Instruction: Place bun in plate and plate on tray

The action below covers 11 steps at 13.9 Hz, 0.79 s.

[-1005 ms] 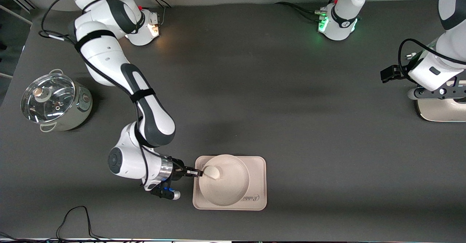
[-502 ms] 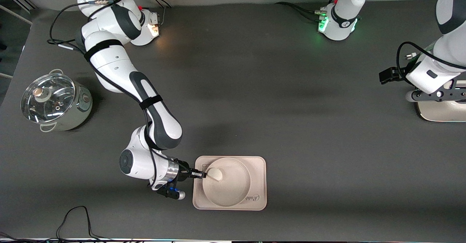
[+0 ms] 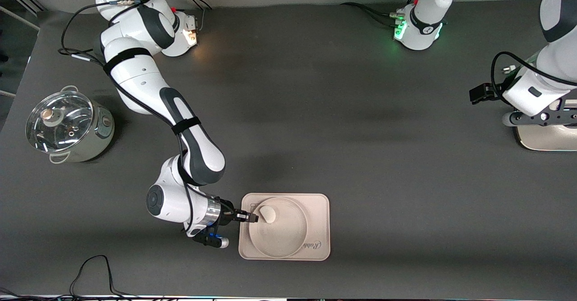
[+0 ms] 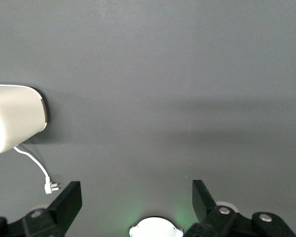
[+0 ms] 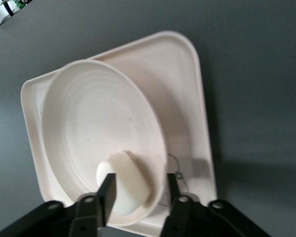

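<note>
With the plate [image 3: 278,227] lying on the tray [image 3: 321,211] and the bun [image 3: 267,213] at its ten o'clock rim, the right gripper [image 3: 253,218], fingers parted around that rim, seems to be letting go and should next back away, while the left gripper [image 4: 137,197] waits wide open and empty.

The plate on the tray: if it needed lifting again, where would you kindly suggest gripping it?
I would pinch the plate by its raised rim at the edge toward the right arm's end, where the right pincer already sits. The rim stands above the tray; the bun lies just inside, so avoid it.
</note>
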Each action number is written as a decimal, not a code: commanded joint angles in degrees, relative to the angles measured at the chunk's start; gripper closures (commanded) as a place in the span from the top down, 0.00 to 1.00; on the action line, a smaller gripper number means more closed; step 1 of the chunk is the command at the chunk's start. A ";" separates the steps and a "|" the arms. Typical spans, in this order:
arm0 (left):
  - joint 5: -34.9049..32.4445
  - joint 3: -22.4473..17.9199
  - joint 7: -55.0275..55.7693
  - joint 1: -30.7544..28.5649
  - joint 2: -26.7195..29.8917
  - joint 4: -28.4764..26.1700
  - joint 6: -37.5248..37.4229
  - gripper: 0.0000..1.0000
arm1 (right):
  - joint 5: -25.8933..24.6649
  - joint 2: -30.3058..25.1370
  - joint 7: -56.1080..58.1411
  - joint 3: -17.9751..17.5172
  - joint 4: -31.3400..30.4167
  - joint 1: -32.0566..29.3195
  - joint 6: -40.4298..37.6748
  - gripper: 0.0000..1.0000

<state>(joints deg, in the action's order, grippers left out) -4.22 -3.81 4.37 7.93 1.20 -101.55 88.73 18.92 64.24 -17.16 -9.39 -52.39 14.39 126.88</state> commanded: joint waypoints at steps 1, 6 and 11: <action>-0.79 -0.23 0.03 0.60 0.20 -0.14 0.13 1.00 | -7.22 -5.42 -1.03 0.08 -0.16 0.03 -5.48 1.00; -0.79 -0.23 0.03 0.51 0.11 -0.23 0.13 1.00 | -8.38 -24.65 -0.25 5.86 -16.83 -0.76 -11.82 1.00; -0.79 -0.23 0.03 0.33 0.11 -0.14 0.04 1.00 | -16.44 -41.54 2.99 11.85 -28.20 -2.51 -20.93 1.00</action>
<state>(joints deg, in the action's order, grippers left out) -4.22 -3.86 4.37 7.93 1.08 -101.62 88.74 6.98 31.33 -16.44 1.91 -72.56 12.73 108.74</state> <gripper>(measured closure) 0.000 0.000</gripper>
